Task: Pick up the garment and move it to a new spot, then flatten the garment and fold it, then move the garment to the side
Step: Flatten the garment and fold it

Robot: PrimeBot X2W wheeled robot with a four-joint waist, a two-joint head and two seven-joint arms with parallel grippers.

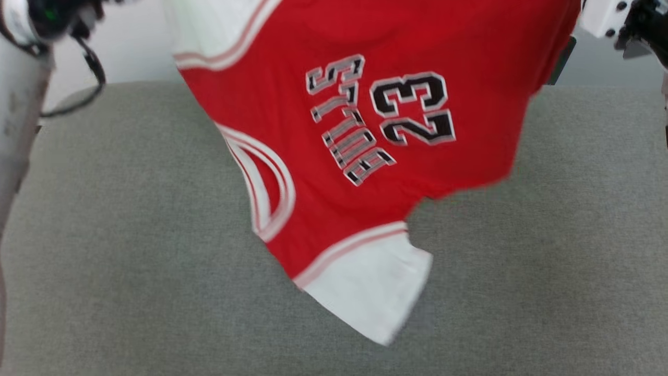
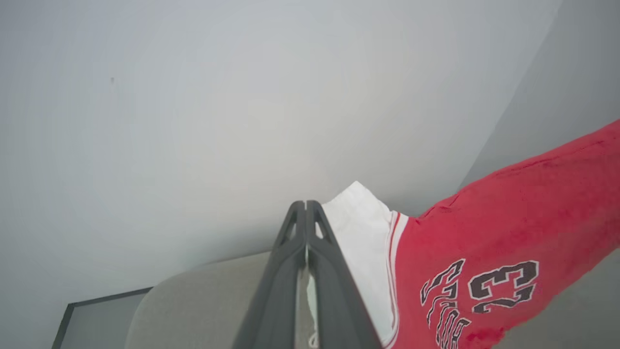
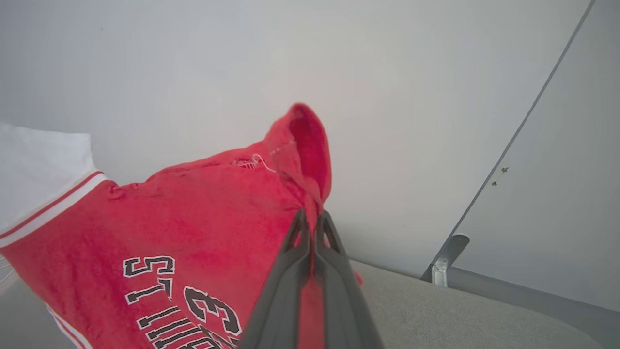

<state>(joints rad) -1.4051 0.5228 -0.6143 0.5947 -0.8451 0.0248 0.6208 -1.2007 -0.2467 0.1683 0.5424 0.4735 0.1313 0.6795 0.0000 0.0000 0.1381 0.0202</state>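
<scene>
left gripper [image 2: 306, 205], in the left wrist view, has its two long dark fingers pressed together, pinching the edge of a white sleeve of the garment [image 2: 508, 232], a red basketball-style shirt with white-striped trim, black-and-white block lettering and the number 23. the red body stretches away to the right, lifted clear, with a pale grey wall [image 2: 193, 97] behind and the rounded edge of a grey woven cushion [image 2: 203, 295] below.

in the right wrist view, the right gripper [image 3: 313, 217] is also closed tight, its fingertips pinching a bunched red corner of the garment, which rises in a small peak above the tips. the cloth spreads out to the left, the lettering near the bottom edge, the white sleeve at the far left.

in the head view the garment hangs spread between the two upper corners, above the grey woven cushion, the number and lettering turned sideways. one white sleeve hangs lowest, near the middle; whether it touches the cushion cannot be told. a pale forearm [image 1: 18, 136] with a black cable loop [image 1: 95, 78] shows at the left edge.
</scene>
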